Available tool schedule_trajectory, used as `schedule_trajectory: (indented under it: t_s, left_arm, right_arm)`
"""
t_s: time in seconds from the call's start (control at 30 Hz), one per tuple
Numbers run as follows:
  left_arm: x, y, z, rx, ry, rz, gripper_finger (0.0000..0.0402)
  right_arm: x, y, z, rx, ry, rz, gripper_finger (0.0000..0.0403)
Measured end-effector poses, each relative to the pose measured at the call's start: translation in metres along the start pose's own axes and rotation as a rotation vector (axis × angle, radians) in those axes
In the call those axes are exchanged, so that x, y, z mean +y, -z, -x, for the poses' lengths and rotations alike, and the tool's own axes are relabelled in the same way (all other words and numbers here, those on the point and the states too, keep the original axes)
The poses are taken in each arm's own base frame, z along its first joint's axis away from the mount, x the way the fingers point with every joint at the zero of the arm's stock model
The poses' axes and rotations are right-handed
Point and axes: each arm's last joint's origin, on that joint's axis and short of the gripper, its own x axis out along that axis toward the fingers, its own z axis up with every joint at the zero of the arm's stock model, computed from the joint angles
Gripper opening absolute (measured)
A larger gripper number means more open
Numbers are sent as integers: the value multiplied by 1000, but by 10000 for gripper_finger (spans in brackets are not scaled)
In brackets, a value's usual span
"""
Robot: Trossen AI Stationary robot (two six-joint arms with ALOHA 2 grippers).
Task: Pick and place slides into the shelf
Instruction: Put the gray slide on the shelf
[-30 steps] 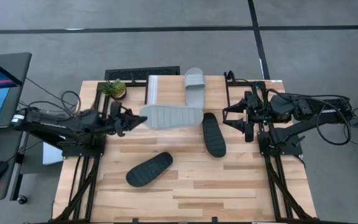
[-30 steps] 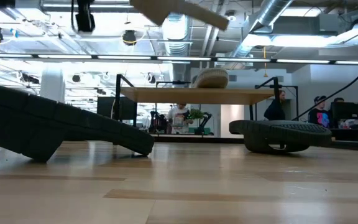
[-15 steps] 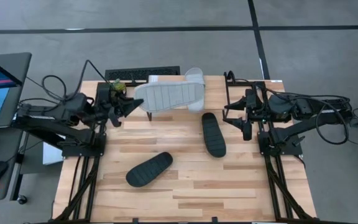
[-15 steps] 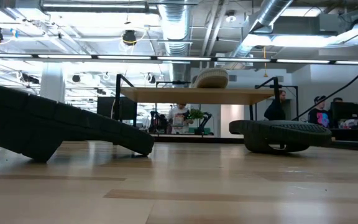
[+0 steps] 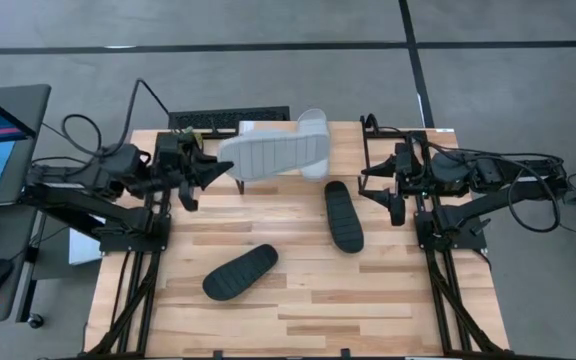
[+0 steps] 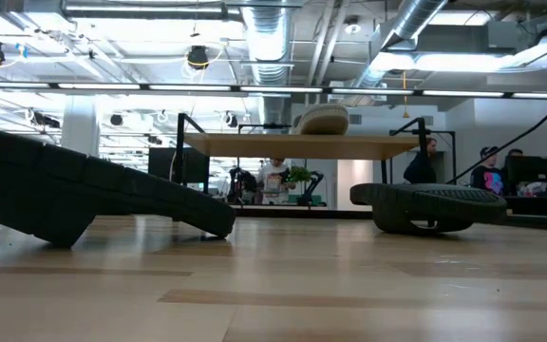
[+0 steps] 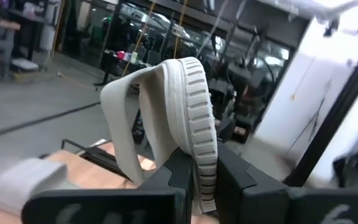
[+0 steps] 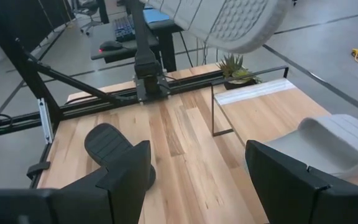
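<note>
Left end effector (image 5: 205,170) clamps grey slide (image 5: 273,156) above wooden table (image 5: 368,290); right spread

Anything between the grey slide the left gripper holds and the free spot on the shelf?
Nothing visible. The left gripper holds the grey slide above the shelf; the other grey slide sits near its middle.

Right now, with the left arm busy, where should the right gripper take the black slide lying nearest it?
Probably by a long side edge near the middle of the black slide, coming straight down. It lies sole-up and flat, so the strap is underneath; the right gripper, jaws open, waits beside it.
</note>
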Motion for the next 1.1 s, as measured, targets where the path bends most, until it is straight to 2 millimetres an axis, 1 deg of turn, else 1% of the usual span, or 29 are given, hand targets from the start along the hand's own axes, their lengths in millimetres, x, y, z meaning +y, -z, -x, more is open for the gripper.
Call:
schedule_trajectory:
  t_s: [0.23, 0.53, 1.0, 1.1]
  left_arm:
    - [1, 4, 0, 60, 22, -231, 20]
    - [-1, 10, 1, 116, 146, -510, 20]
    - [-5, 13, 3, 83, 356, -891, 24]
    - [-6, 14, 3, 80, 389, -926, 19]
  right_arm:
    - [0, 0, 0, 0, 0, 0, 255]
    - [0, 0, 0, 0, 0, 0, 255]
    - [0, 1, 0, 13, 2, 4, 255]
    - [0, 2, 0, 21, 3, 1, 255]
